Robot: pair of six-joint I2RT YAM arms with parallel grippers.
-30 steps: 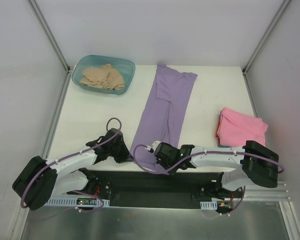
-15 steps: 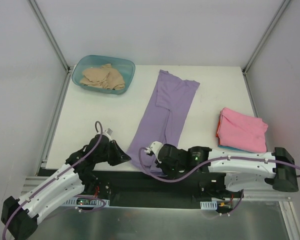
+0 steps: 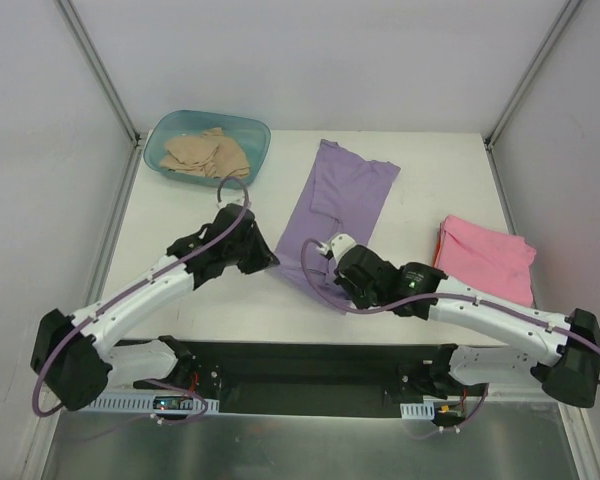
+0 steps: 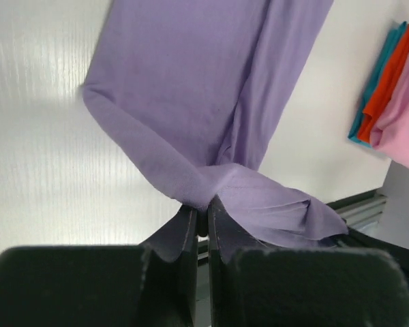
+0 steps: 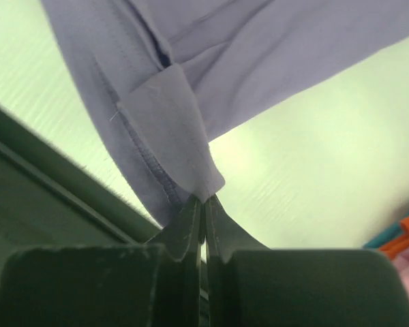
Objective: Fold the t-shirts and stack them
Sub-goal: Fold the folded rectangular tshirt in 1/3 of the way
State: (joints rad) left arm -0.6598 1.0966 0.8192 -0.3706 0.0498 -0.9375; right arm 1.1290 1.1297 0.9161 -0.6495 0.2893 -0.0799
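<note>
The lavender t-shirt [image 3: 348, 195] lies lengthwise mid-table as a long folded strip, its near end lifted off the table. My left gripper [image 3: 271, 262] is shut on that end's left corner [image 4: 202, 208], with the cloth [image 4: 191, 88] draping away from it. My right gripper [image 3: 330, 270] is shut on the right corner [image 5: 204, 199], the hem [image 5: 157, 170] hanging from its tips. The pink t-shirt [image 3: 485, 258] lies folded at the right. The tan t-shirt [image 3: 208, 152] sits crumpled in the tub.
A teal plastic tub [image 3: 256, 133] stands at the back left corner. Beneath the pink shirt, orange and teal folded cloth edges [image 4: 378, 88] show. A black base plate [image 3: 310, 365] runs along the near edge. Metal frame posts flank the table.
Both arms have swung from the near edge toward the table's middle, carrying the lavender shirt's near end with them. The strip on the table looks shorter.
</note>
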